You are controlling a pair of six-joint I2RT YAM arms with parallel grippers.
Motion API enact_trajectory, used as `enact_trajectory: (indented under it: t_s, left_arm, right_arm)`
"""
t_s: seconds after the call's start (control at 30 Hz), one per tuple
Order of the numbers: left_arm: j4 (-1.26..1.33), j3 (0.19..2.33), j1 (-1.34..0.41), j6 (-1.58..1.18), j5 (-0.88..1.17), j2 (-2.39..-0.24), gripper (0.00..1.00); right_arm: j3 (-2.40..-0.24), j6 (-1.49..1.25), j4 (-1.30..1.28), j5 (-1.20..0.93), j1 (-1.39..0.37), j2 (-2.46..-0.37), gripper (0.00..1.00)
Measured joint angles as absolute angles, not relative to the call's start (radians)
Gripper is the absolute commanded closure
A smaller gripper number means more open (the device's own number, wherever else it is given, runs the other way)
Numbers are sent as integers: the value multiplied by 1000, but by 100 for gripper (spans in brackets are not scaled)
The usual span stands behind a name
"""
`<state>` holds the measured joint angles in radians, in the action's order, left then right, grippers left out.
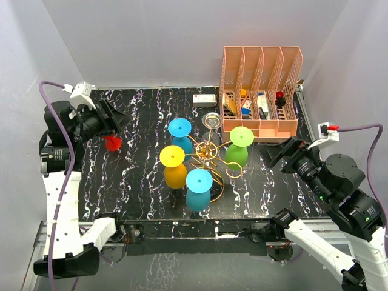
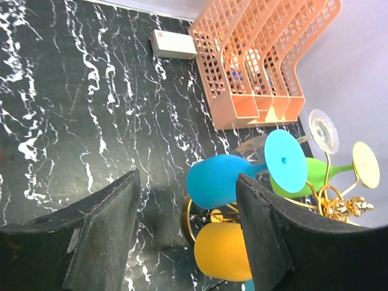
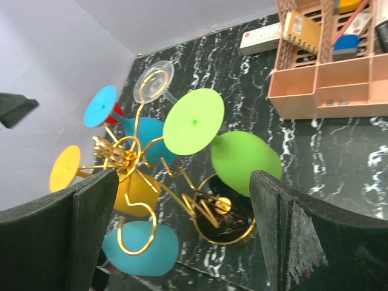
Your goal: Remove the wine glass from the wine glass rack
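My right pincer [image 1: 280,151] was open and empty, just right of the rack [image 1: 207,150]. The left pincer [image 1: 115,119], also open, sat well to the rack's left. The green glass [image 1: 237,148] hung foot-up on the rack's right side. The risk, I judged, was its foot snagging the wire loop and tipping the loaded rack.

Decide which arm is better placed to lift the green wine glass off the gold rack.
Right: the right gripper, open, sits beside the green wine glass; the left gripper is across the rack, farther off.
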<state>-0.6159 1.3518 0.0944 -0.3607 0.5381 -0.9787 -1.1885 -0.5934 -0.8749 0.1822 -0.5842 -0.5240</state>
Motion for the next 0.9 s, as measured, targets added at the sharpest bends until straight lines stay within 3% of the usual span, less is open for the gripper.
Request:
enact_trajectory:
  t_s: [0.4, 0.9]
  left_arm:
    - [-545, 1284, 95, -454, 660, -832, 31]
    - [-516, 1211, 94, -492, 728, -807, 31]
  right_arm:
    - [-1061, -996, -804, 257, -584, -531, 12]
    - [-1010, -994, -649, 300, -584, -681, 20]
